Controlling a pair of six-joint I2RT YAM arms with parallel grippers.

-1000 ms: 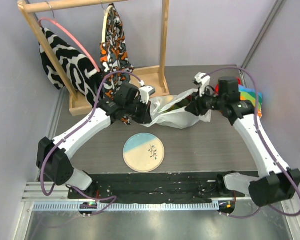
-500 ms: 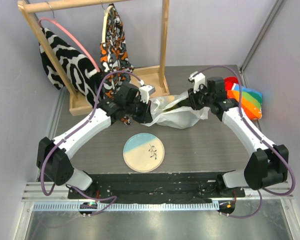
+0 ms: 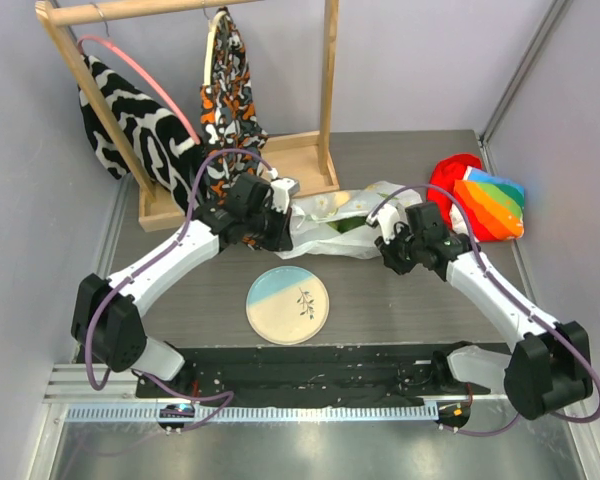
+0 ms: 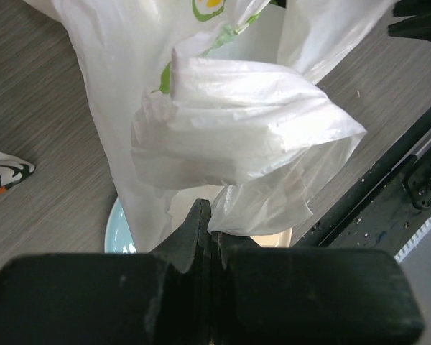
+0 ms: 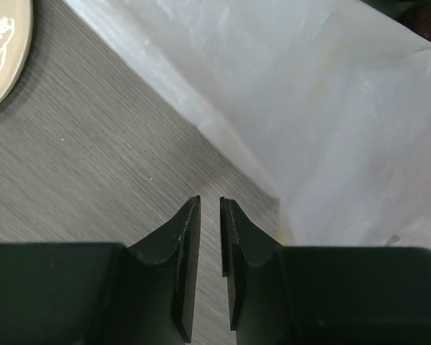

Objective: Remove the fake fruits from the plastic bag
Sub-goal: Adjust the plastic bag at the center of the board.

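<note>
the left pincer [image 4: 205, 219] is pressed together, and a fold of the plastic bag [image 4: 237, 136] runs down into its tips, so it looks clamped on the film at the bag's left end. the right pincer [image 5: 209, 203] stands a narrow slit apart with nothing between the jaws, over bare bench [image 5: 93, 158] just beside the bag's edge. the bag lies slack on the bench beyond the plate [image 3: 287, 305], with the fake fruits [image 3: 346, 226] inside it; only a dark green shape shows at the mouth. the film is thin, soft and slippery, and may tear under a hard pull, so pinch a bunched fold. the fruits look light, hard and apt to roll; grip one across its middle.
</note>
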